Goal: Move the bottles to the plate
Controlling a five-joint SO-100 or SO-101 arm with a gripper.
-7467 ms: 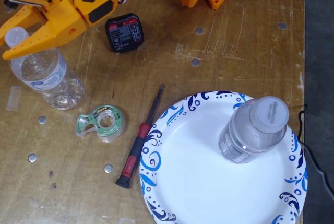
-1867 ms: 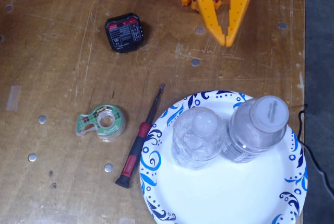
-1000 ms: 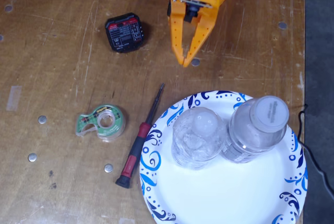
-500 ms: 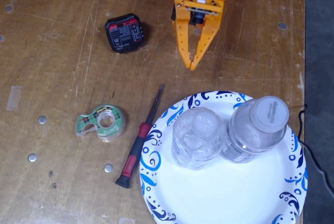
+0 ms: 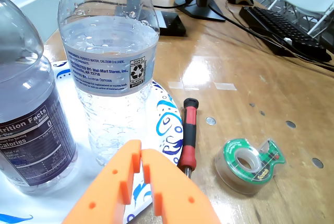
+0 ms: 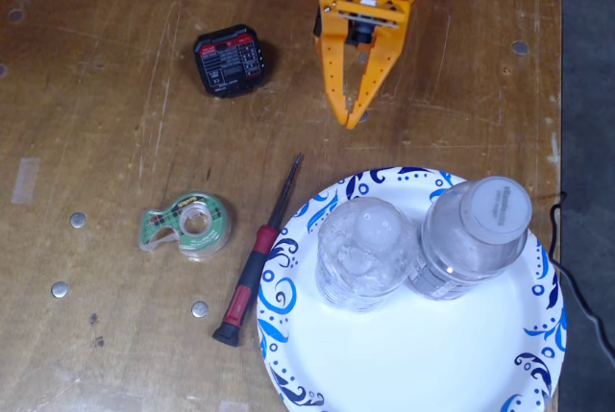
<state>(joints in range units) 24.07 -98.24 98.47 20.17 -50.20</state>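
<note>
Two clear ribbed water bottles stand upright on the plate [image 6: 423, 354], which has a blue swirl rim. The white-label bottle [image 5: 112, 62] is in the middle of the wrist view and is the left one in the fixed view [image 6: 363, 251]. The dark-purple-label bottle [image 5: 28, 130] is at the left of the wrist view and is the right one, white cap up, in the fixed view [image 6: 473, 234]. My orange gripper [image 6: 351, 121] is shut and empty. It is just off the plate's rim, apart from both bottles. In the wrist view its fingertips [image 5: 140, 151] point at the white-label bottle's base.
A red-handled screwdriver [image 6: 255, 258] lies beside the plate's left rim in the fixed view. A green tape dispenser [image 6: 187, 225] lies further left. A black tester block [image 6: 231, 60] sits near the arm. A keyboard [image 5: 284, 31] and monitor stand [image 5: 201, 4] are beyond, in the wrist view.
</note>
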